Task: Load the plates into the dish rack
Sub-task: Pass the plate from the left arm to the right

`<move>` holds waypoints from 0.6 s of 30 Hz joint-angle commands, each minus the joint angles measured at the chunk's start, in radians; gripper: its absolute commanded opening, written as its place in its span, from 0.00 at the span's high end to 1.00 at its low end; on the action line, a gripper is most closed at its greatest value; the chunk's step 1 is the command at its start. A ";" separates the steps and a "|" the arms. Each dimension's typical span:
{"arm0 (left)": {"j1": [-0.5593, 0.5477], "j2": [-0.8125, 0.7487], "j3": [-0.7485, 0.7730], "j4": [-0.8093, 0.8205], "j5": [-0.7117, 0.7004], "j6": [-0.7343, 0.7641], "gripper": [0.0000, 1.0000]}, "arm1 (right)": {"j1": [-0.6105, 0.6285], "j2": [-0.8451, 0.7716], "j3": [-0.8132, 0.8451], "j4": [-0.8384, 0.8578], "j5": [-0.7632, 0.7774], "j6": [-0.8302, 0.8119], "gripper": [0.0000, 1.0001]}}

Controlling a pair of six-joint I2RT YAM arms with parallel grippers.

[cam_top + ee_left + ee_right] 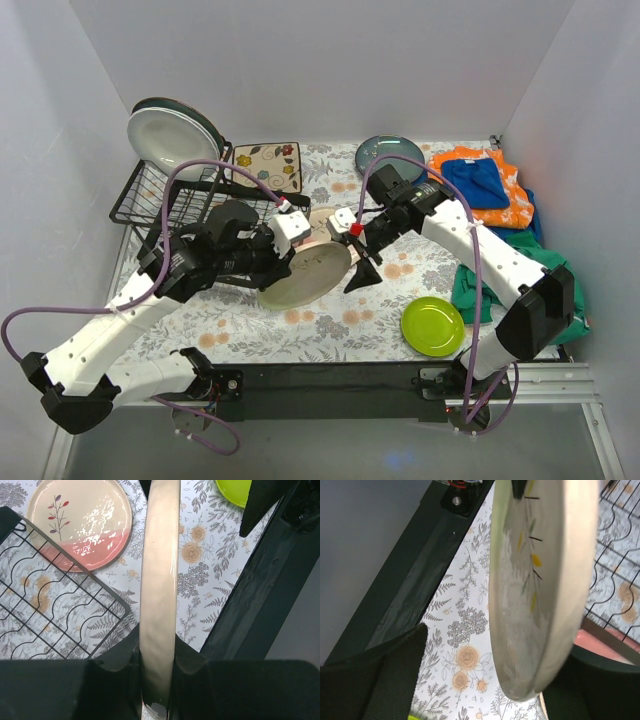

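My left gripper [275,262] is shut on the rim of a cream plate with a sprig [308,276], held on edge above the table. In the left wrist view the plate [160,570] runs edge-on up from the gripper [159,680]. My right gripper [355,262] is open at the plate's far edge. In its own view the plate [540,580] hangs between its spread fingers [385,680], nearer the right one. The black dish rack [165,200] at the back left holds a white plate [165,138] with a dark one behind. A pink-cream plate [80,522] lies by the rack.
A lime green plate [432,326] lies at the front right and a dark blue-grey plate [390,155] at the back. Coloured cloths [490,190] pile along the right edge. A flowered square mat [268,165] lies beside the rack. The rack's corner [50,615] sits just left of the held plate.
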 commanded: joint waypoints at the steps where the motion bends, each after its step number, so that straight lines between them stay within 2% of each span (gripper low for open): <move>1: 0.003 -0.025 0.087 0.061 -0.002 0.028 1.00 | 0.002 -0.042 -0.026 0.052 -0.083 -0.022 0.23; 3: 0.003 -0.019 0.096 0.055 0.001 0.037 1.00 | 0.011 -0.034 -0.017 0.059 -0.101 -0.011 0.32; 4: 0.004 -0.016 0.099 0.054 0.001 0.038 1.00 | 0.018 -0.029 -0.012 0.065 -0.104 -0.003 0.39; 9: 0.002 -0.007 0.115 0.054 0.009 0.040 1.00 | 0.045 -0.003 0.011 0.109 -0.129 0.040 0.46; 12: 0.002 -0.010 0.113 0.060 0.007 0.040 1.00 | 0.048 -0.002 0.023 0.120 -0.145 0.054 0.60; 14: 0.003 -0.018 0.110 0.064 0.003 0.035 1.00 | 0.048 -0.009 0.019 0.120 -0.139 0.057 0.90; 15: 0.004 -0.021 0.110 0.066 0.000 0.031 1.00 | 0.050 -0.014 0.014 0.135 -0.132 0.067 0.98; 18: 0.002 -0.036 0.101 0.080 -0.006 0.015 1.00 | 0.047 -0.043 -0.012 0.228 -0.075 0.153 0.99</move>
